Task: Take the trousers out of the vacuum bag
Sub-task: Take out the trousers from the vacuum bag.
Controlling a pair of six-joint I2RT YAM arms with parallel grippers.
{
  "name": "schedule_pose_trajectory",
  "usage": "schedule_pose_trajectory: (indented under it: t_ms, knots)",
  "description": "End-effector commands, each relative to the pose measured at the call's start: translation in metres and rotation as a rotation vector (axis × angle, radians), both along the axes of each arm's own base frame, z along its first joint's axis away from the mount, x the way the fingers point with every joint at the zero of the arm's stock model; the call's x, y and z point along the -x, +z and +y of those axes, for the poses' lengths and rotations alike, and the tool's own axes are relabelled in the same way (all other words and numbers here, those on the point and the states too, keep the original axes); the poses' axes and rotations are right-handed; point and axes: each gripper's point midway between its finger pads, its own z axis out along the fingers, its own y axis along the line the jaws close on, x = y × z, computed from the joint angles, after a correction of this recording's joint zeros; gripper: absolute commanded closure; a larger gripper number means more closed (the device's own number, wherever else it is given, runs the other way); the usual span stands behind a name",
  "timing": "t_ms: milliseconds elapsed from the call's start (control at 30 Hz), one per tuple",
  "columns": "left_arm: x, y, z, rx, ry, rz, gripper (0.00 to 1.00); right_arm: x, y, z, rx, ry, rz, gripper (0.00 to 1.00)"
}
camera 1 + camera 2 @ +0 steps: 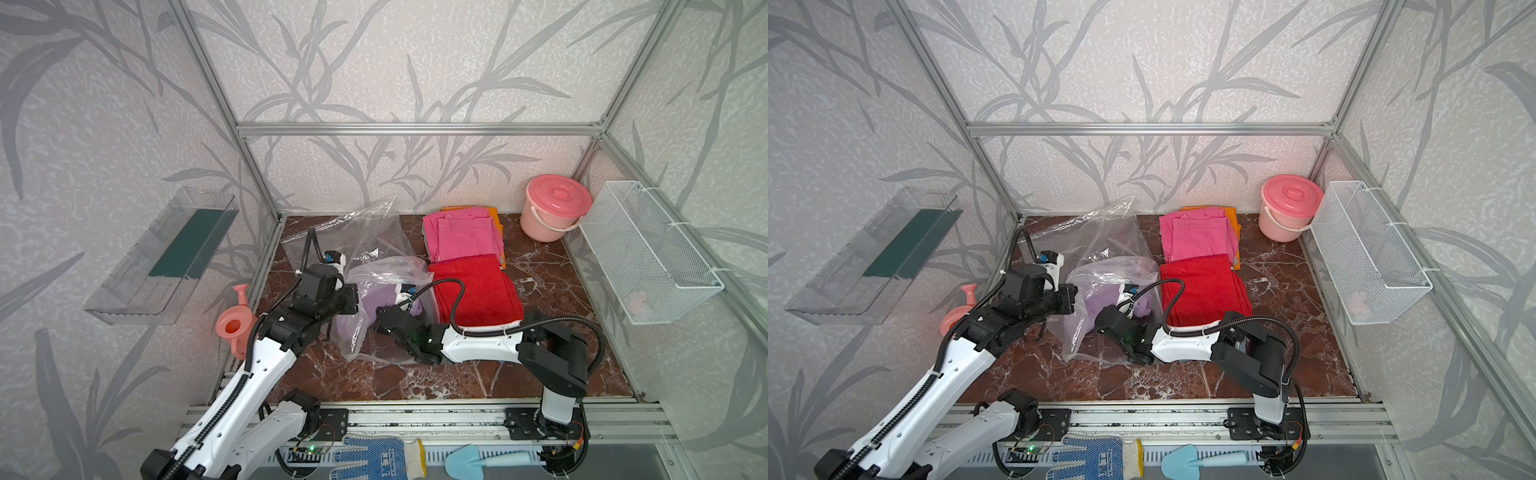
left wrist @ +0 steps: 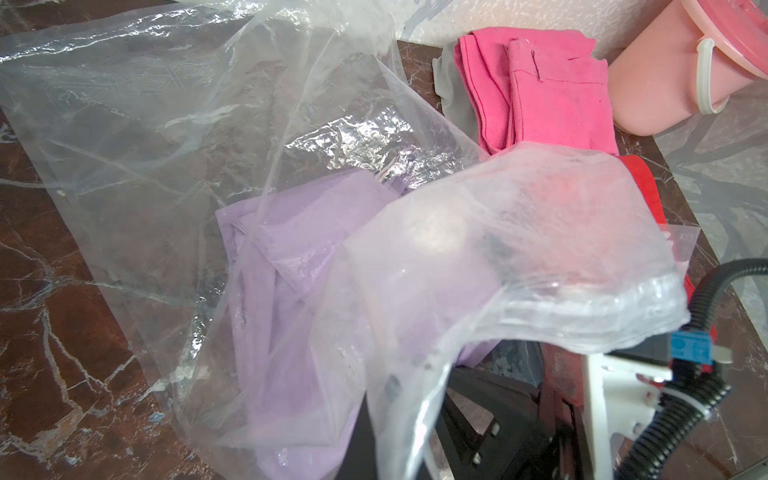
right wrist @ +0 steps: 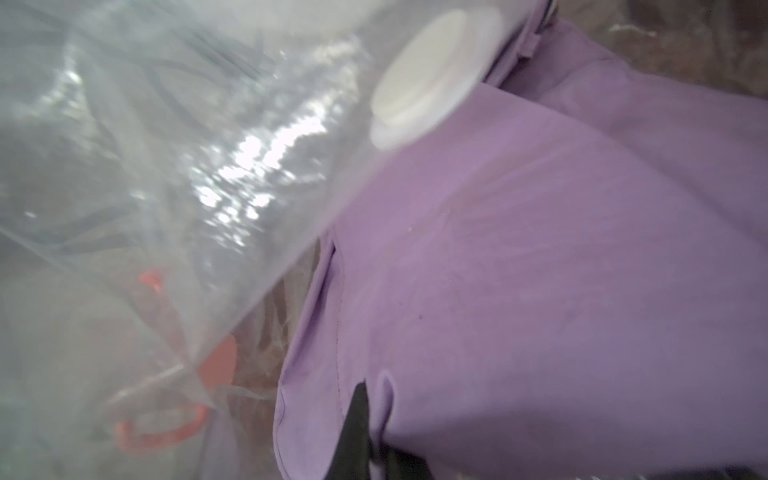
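Now right gripper (image 3: 368, 411) is clamped on lilac trousers (image 3: 540, 270), inside bag (image 1: 365, 237), 9 o'clock of red pile (image 1: 473, 291). Left gripper (image 1: 356, 296) closed, apparently on bag rim. Mouth faces 4 o'clock: pull that way, I'd judge.

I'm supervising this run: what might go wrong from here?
The right gripper pinches only a small fold of the lilac trousers, so it may slip. The bag drapes around that gripper and may drag along when it pulls back, shoving the red trousers.
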Motion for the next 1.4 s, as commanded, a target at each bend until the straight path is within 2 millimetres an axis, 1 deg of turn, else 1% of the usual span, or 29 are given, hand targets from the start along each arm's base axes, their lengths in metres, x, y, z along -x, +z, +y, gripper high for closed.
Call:
schedule_pose_trajectory:
  t_ms: [0, 67, 133, 167, 233, 267, 333, 433, 533, 667, 767, 900, 1000, 1100, 1200, 1300, 1367]
  knots:
    - [-0.003, 0.002, 0.003, -0.003, 0.016, -0.007, 1.00, 0.008, -0.002, -0.009, -0.036, -0.025, 0.034, 0.95]
    - [-0.004, 0.002, 0.002, -0.002, 0.014, -0.006, 1.00, 0.013, -0.014, -0.014, -0.038, -0.031, 0.064, 0.93]
    - [-0.003, 0.001, 0.002, -0.001, 0.013, -0.004, 1.00, 0.016, -0.021, -0.018, -0.046, -0.034, 0.082, 0.86]
    - [-0.003, 0.001, 0.002, 0.000, 0.013, -0.006, 1.00, 0.016, -0.021, -0.019, -0.057, -0.038, 0.082, 0.80]
    - [-0.003, 0.001, 0.003, 0.001, 0.015, -0.003, 1.00, 0.017, -0.024, -0.024, -0.083, -0.055, 0.091, 0.57]
    - [-0.003, 0.001, 0.002, 0.000, 0.014, -0.004, 1.00, 0.017, -0.025, -0.026, -0.090, -0.063, 0.088, 0.48]
    - [-0.003, 0.001, 0.002, 0.002, 0.014, -0.003, 1.00, 0.017, -0.030, -0.032, -0.084, -0.091, 0.106, 0.37]
    - [-0.002, 0.002, 0.003, 0.003, 0.014, -0.007, 1.00, 0.016, -0.034, -0.034, -0.060, -0.110, 0.119, 0.27]
    - [-0.002, 0.002, 0.003, 0.005, 0.015, -0.008, 1.00, 0.013, -0.038, -0.036, -0.050, -0.135, 0.124, 0.19]
    - [-0.002, 0.003, 0.003, 0.007, 0.014, -0.008, 1.00, 0.005, -0.047, -0.037, -0.051, -0.168, 0.157, 0.18]
    - [-0.002, 0.003, 0.003, 0.007, 0.016, -0.010, 1.00, 0.001, -0.054, -0.031, -0.073, -0.173, 0.177, 0.19]
    - [-0.001, 0.003, 0.003, 0.009, 0.012, -0.008, 1.00, -0.007, -0.053, -0.025, -0.068, -0.187, 0.156, 0.21]
    - [-0.001, 0.003, 0.003, 0.009, 0.012, -0.010, 1.00, -0.013, -0.051, -0.018, -0.104, -0.207, 0.163, 0.23]
    - [-0.001, 0.003, 0.004, 0.006, 0.017, -0.013, 1.00, -0.020, -0.050, -0.011, -0.083, -0.223, 0.157, 0.24]
    - [-0.001, 0.004, 0.004, 0.007, 0.017, -0.013, 1.00, -0.026, -0.054, -0.004, -0.071, -0.228, 0.154, 0.28]
    - [-0.001, 0.003, 0.004, 0.004, 0.017, -0.011, 1.00, -0.031, -0.063, -0.003, -0.064, -0.244, 0.176, 0.32]
    - [-0.001, 0.003, 0.004, 0.004, 0.018, -0.013, 1.00, -0.035, -0.069, -0.005, -0.061, -0.257, 0.187, 0.40]
